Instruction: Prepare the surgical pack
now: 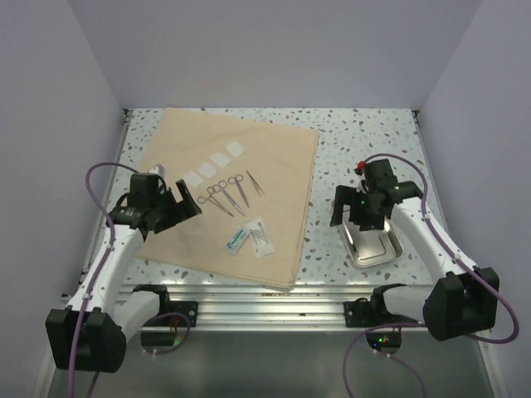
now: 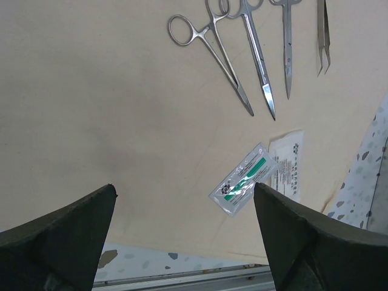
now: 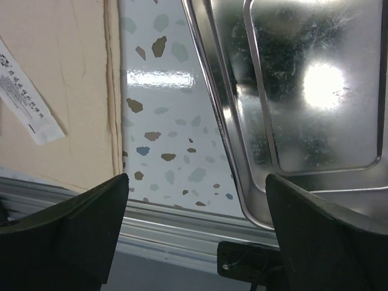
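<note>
A large tan cloth (image 1: 274, 166) lies flat on the table's left and middle. On it lie several white gauze squares (image 1: 217, 161), steel scissors and forceps (image 1: 226, 196), tweezers (image 1: 255, 182) and two sealed packets (image 1: 251, 237). The instruments (image 2: 242, 54) and packets (image 2: 245, 179) also show in the left wrist view. A shiny steel tray (image 1: 373, 244) sits empty on the table at the right, seen close in the right wrist view (image 3: 297, 91). My left gripper (image 1: 184, 204) is open and empty over the cloth's left edge. My right gripper (image 1: 355, 209) is open and empty over the tray's far-left rim.
The terrazzo table (image 1: 365, 141) is bounded by grey walls at the back and sides. An aluminium rail (image 1: 274, 303) runs along the near edge between the arm bases. The cloth's right edge (image 3: 112, 91) lies a short gap from the tray.
</note>
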`<action>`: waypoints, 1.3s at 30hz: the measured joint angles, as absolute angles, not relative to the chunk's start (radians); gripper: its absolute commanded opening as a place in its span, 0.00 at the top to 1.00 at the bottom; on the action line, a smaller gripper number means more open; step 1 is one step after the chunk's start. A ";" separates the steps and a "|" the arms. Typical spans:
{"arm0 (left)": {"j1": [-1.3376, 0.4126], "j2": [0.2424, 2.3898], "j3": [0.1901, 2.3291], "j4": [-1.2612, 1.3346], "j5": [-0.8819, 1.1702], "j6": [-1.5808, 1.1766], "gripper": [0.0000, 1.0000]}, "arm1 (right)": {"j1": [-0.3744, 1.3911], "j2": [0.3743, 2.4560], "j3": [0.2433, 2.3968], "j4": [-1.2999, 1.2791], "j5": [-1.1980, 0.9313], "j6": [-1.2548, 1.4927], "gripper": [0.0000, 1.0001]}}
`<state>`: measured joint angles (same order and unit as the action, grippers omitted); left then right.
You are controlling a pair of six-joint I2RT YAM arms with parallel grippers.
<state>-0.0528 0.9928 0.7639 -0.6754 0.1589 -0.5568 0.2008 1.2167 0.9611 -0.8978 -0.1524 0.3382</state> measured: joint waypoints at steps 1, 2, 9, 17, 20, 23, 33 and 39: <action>-0.053 0.999 0.767 -0.676 0.155 -0.556 0.01 | 0.201 1.218 0.961 -0.898 -0.151 0.337 0.01; -0.053 1.010 0.772 -0.675 0.152 -0.556 0.01 | 0.201 1.218 0.961 -0.898 -0.150 0.336 0.01; -0.053 1.095 0.815 -0.666 0.145 -0.557 0.03 | 0.201 1.237 0.979 -0.893 -0.176 0.331 0.01; 0.084 1.243 0.902 -0.619 0.170 -0.504 0.24 | 0.222 1.281 1.032 -0.889 -0.210 0.328 0.01; 0.145 1.329 0.942 -0.574 0.202 -0.488 0.31 | 0.237 1.304 1.042 -0.881 -0.228 0.328 0.01; 0.157 1.426 0.989 -0.534 0.246 -0.476 0.41 | 0.250 1.332 1.044 -0.879 -0.242 0.329 0.01; 0.157 1.720 1.132 -0.400 0.323 -0.466 0.55 | 0.257 1.387 1.047 -0.867 -0.254 0.329 0.01; 0.157 1.846 1.224 -0.348 0.336 -0.459 0.59 | 0.257 1.395 1.051 -0.863 -0.253 0.329 0.01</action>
<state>0.1566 1.8458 1.2243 -0.3485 0.3359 -0.4595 0.2573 1.3949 1.0508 -0.8631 -0.2527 0.3294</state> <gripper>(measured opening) 0.416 0.988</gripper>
